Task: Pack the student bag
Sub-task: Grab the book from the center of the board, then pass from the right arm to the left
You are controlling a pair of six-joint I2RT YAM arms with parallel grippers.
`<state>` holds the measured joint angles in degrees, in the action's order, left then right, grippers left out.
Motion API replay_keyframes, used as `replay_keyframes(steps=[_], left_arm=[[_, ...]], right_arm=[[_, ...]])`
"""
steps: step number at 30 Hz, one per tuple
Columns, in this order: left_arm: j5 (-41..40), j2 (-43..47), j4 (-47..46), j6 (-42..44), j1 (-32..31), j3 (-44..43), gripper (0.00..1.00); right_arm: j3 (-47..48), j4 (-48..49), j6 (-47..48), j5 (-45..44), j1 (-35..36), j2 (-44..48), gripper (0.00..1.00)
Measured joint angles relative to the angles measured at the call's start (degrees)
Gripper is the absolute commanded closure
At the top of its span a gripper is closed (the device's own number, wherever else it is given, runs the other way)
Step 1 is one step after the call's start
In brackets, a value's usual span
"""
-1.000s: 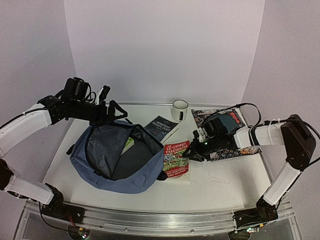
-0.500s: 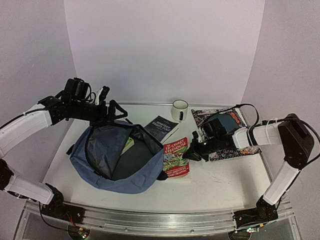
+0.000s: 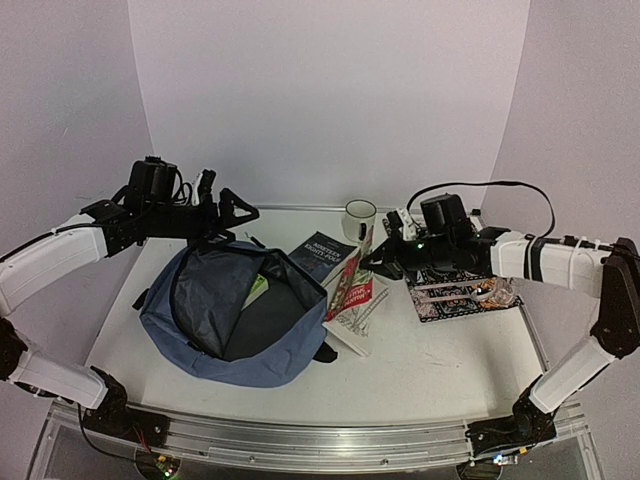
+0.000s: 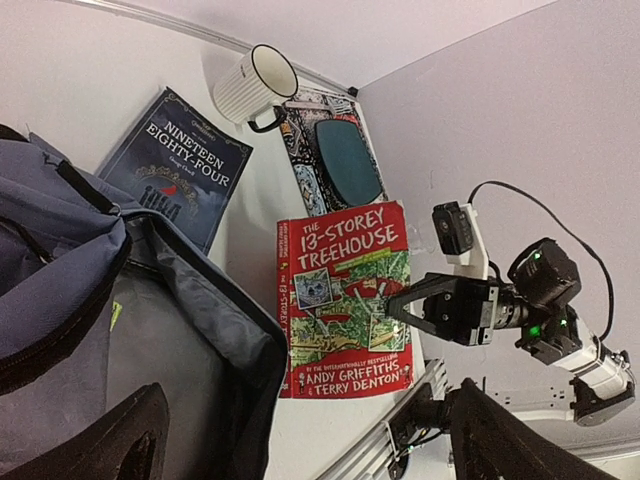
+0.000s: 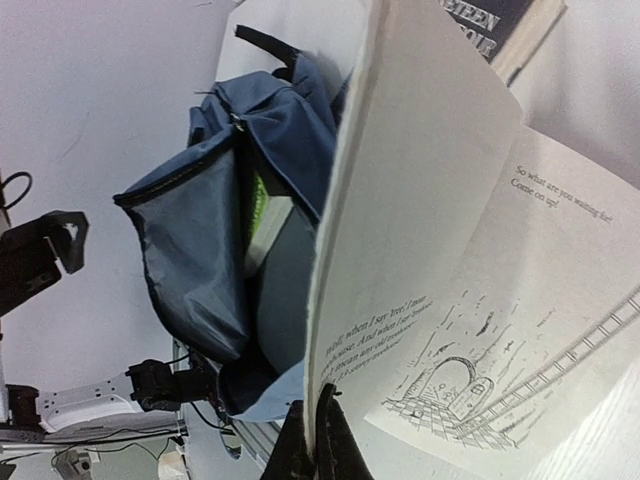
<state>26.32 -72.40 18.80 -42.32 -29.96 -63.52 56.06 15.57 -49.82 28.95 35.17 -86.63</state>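
The student bag (image 3: 215,335) lies open at centre left of the table, slate-blue with dark lining (image 4: 60,290), and a green book (image 3: 258,290) shows inside it. Its mouth (image 5: 200,230) faces my right wrist camera. My right gripper (image 3: 373,262) is shut on the front sheaf of the red "13-Storey Treehouse" book (image 3: 352,292). The top view shows the book raised on edge just right of the bag. The book (image 5: 450,250) has fallen open on an illustrated page, and the thin fingertips (image 5: 330,440) pinch its edge. My left gripper (image 3: 232,207) hovers open over the bag's far rim.
A dark "Nineteen Eighty-Four" book (image 3: 322,255) lies behind the red one, with a white mug (image 3: 359,219) farther back. A black-and-white patterned placemat (image 3: 445,295) sits under my right forearm. The left wrist view shows a teal plate (image 4: 347,160) on it.
My right gripper has closed on the red book's edge and lifted it up and back, so the book now stands tilted and splayed open. The left arm has barely shifted.
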Motion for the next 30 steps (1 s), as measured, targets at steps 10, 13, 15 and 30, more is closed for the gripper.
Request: replay_keyframes(steps=[10,13,15,30], left_arm=[[2.7,-2.5,-10.9,-8.5,-1.6,4.7,0.01],[3.5,-3.8,-13.8,-10.4,-2.3,5.2,0.01],[3.8,-4.6,-16.1,-11.6,-2.7,5.3,0.01],[4.5,-7.5,-27.1,-17.7,-3.4,10.4,0.01]], right_arm=[[13.1,-1.3,0.1,6.9,0.1,-0.5,1.0],[18.0,-0.9,0.1,8.6,0.7,-1.9,1.0],[20.8,-0.5,0.1,9.5,1.5,-3.2,1.0],[30.0,1.1,-0.9,13.3,8.9,-15.6,1.0]])
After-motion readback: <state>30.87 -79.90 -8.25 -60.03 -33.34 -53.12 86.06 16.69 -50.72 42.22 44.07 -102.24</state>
